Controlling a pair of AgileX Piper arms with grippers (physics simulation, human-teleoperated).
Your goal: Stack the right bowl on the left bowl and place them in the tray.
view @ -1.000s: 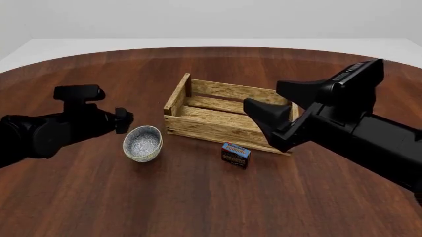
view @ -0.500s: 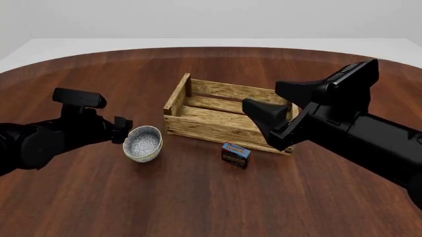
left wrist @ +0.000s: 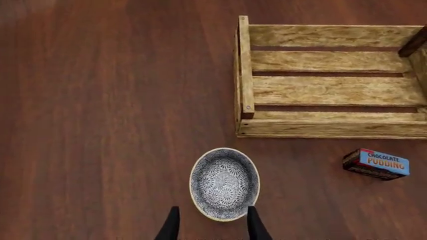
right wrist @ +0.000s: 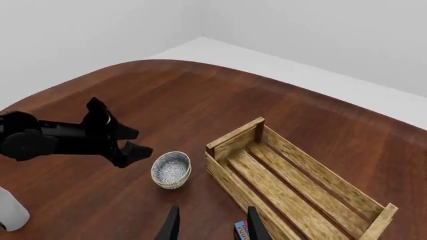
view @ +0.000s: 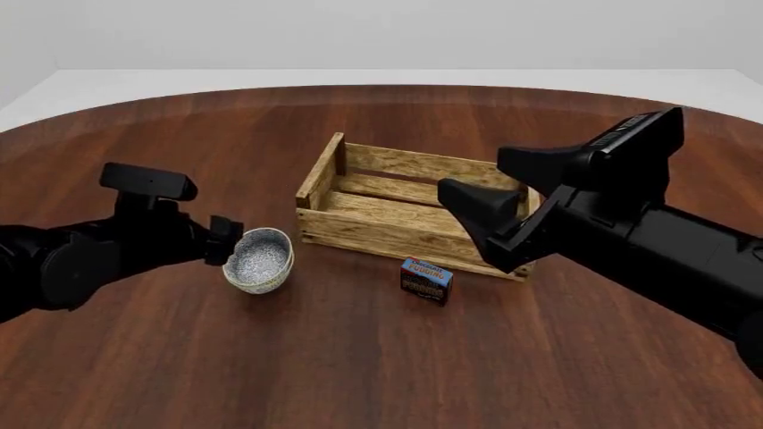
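Left gripper (view: pixel 227 239) spread wide, empty, fingertips (left wrist: pixel 172 225) straddling the near rim of the patterned bowls (view: pixel 257 259). Bowls apparently already nested, one rim just under the other, standing upright on the wooden table (view: pixel 357 357) just left of the tray (view: pixel 399 210), apart from it. Right gripper (right wrist: pixel 208 225) likewise parted and holding nothing, raised above the tray's right end. Small chocolate pudding carton (view: pixel 426 279) lying just in front of the tray's near wall. White object (right wrist: pixel 10 210) at the table's edge in the right wrist view, too cropped to identify.
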